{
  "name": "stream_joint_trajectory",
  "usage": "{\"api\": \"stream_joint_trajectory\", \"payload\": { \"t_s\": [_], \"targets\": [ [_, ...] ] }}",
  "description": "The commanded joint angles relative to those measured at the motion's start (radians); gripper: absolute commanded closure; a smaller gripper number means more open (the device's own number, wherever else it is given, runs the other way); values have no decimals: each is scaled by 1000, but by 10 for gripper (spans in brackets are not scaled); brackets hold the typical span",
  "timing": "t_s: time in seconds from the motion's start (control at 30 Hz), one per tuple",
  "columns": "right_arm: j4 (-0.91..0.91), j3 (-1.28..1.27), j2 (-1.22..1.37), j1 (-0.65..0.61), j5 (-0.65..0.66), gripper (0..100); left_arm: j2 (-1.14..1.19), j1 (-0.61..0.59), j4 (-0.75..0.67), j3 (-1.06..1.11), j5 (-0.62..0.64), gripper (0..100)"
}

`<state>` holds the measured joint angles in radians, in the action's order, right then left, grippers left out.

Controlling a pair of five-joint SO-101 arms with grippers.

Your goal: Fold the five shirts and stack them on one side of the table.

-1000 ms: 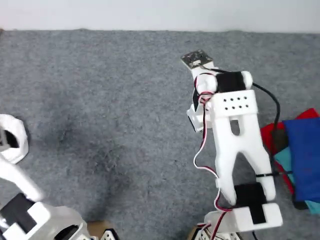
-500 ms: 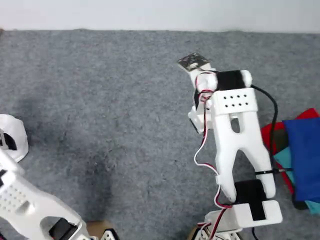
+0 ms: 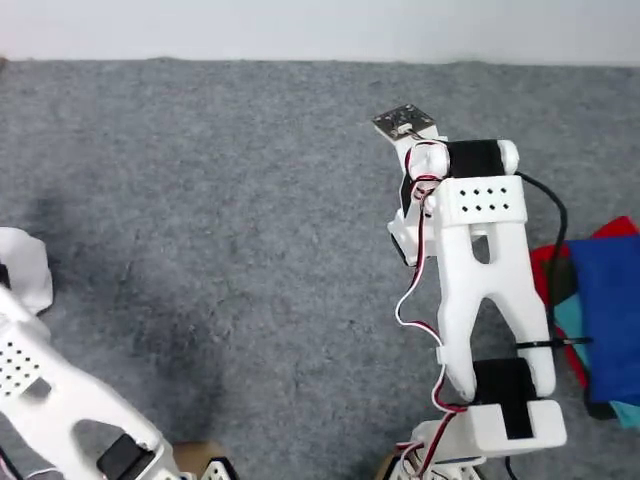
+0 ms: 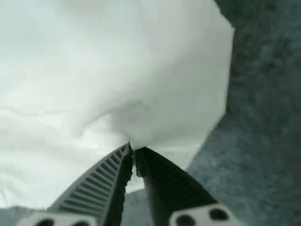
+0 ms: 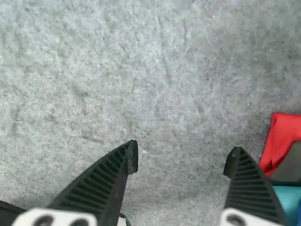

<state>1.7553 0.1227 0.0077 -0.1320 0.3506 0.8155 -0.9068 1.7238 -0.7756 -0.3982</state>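
Clamping white shirt [image 4: 117, 70] at L side of table [image 3: 200, 180].
Pinching a fold of it w/ left gripper [image 4: 134, 160], jaws pressed together on the cloth, grey felt showing beside it. Bunching white at far L edge in high view, next to L arm. Sitting well apart at R edge: stack [image 3: 598, 340] of folded shirts, blue shirt [image 3: 612, 290] on top, red and teal peeking out underneath. Hovering over bare felt w/ right gripper [image 5: 181, 162], jaws spread wide apart, gripping nothing; red shirt [image 5: 282, 136] lying just beyond one finger.
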Motion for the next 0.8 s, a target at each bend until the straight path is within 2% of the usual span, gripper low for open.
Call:
{"api": "stream_joint_trajectory", "payload": {
  "t_s": [0.0, 0.23, 0.37, 0.43, 0.53, 0.67, 0.77],
  "targets": [
    [31, 44, -2, 4, 3, 695, -296, 114, 41, 180, 23, 988],
    [38, 43, -2, 10, 3, 695, -836, 477, 37, 656, 23, 989],
    [38, 43, -2, 12, 3, 695, -1100, 743, 37, 782, 23, 989],
    [38, 43, -2, 12, 3, 695, -1201, 835, 34, 799, 23, 989],
    [39, 43, -2, 12, 3, 695, -1237, 810, 34, 800, 43, 987],
    [38, -17, -4, 12, 3, 695, -1158, 551, -14, 800, 89, 965],
    [33, -101, -4, 12, 8, 695, -1048, 358, -31, 796, 94, 854]
  ]
}}
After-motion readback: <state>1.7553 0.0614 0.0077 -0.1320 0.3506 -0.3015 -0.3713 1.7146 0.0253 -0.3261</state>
